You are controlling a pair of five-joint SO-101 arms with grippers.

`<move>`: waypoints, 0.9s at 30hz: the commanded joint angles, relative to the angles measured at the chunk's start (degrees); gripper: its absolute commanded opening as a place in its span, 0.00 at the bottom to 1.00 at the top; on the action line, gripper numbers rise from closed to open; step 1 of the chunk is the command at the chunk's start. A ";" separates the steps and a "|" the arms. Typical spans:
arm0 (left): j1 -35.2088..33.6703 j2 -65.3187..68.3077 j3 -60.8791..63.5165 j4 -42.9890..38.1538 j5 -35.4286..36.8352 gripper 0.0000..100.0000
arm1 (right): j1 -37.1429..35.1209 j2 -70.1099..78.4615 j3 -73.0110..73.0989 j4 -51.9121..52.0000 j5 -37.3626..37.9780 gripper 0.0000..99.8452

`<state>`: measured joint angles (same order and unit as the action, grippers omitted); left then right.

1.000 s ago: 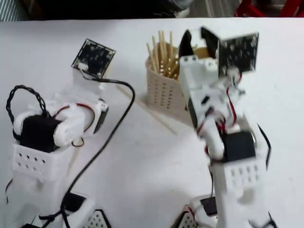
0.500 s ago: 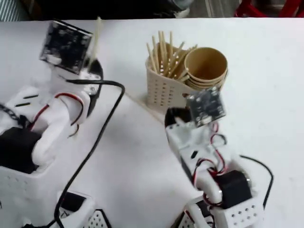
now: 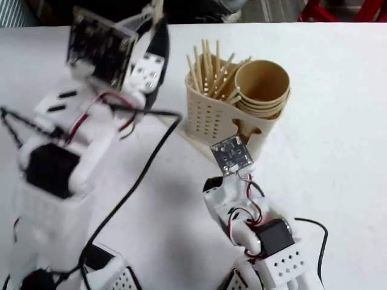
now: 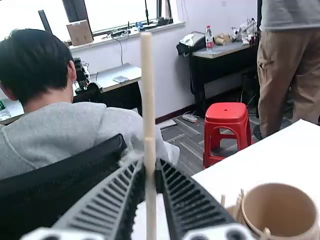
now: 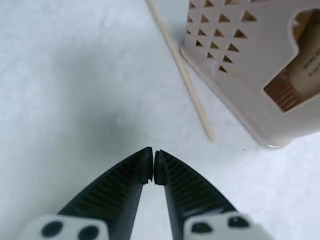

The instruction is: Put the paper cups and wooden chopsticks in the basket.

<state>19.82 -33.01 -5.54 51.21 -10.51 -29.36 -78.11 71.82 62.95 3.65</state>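
On the white worktop [image 3: 344, 157], toward its far side, stands the cream basket [image 3: 208, 118] with its perforated walls. A stack of paper cups [image 3: 262, 84] sits inside it at one end, open mouths up. A bundle of wooden chopsticks [image 3: 207, 66] is propped in the other end, their tips fanning out above the rim and some leaning against the cups.

The left arm is raised off the worktop beside the basket, on the chopstick side. Its left pincer [image 4: 148, 169] is clamped on a single chopstick [image 4: 146, 95], which stands upright between the ribbed fingers and rises well above them. From that wrist you can look down on the mouth of the top cup, below and to one side.

The right arm is folded low in front of the basket, on the near side. Its right pincer [image 5: 152, 164] is closed with its tips together and nothing between them, pointing down at bare worktop.

A loose chopstick [image 5: 184, 77] lies flat, running just beside the foot of the basket wall. Whether it touches the wall I cannot tell.
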 commanded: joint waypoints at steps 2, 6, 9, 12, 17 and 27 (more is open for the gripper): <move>0.84 4.88 -2.46 -13.19 0.26 0.02 | 0.92 -0.66 3.60 -3.38 0.35 0.02; 3.21 5.41 -2.46 -18.81 0.09 0.02 | 0.92 -0.84 5.89 -6.11 0.35 0.02; 6.46 5.41 -2.46 -20.75 0.00 0.02 | 0.92 -0.84 5.98 -6.37 0.35 0.02; 9.54 5.49 -2.02 -22.15 -0.09 0.02 | 0.92 -0.84 5.98 -6.37 0.35 0.02; 12.00 7.16 -1.85 -22.15 0.18 0.02 | 0.92 -0.84 5.98 -6.37 0.44 0.02; 11.65 15.96 1.14 -21.27 0.26 0.02 | 1.01 -0.84 5.98 -6.20 0.62 0.02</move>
<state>30.90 -18.59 -5.27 30.20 -10.59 -28.92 -78.02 78.15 57.58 3.65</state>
